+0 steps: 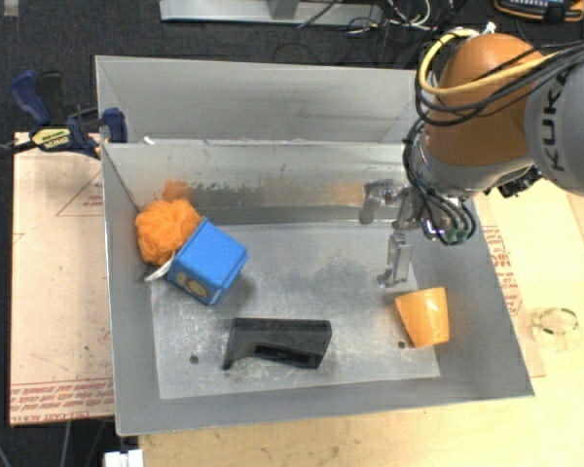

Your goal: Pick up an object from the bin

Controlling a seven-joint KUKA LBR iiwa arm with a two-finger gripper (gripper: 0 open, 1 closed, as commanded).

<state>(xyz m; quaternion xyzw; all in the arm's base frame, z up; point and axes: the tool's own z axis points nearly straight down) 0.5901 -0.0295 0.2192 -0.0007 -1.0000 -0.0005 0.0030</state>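
Note:
My gripper (395,266) hangs low in the right half of the bin, its tip close to the floor. An orange plastic cup (423,316) lies on its side just below and to the right of it, apart from it by a small gap. Nothing shows in the gripper. A black angular plastic piece (277,342) lies flat near the front wall, to the left of the cup.
A blue foam cube (207,261) leans against an orange mesh sponge (165,230) in the back left corner. The arm with its orange cover reaches in over the right rim. Bare floor lies between the gripper and the cube.

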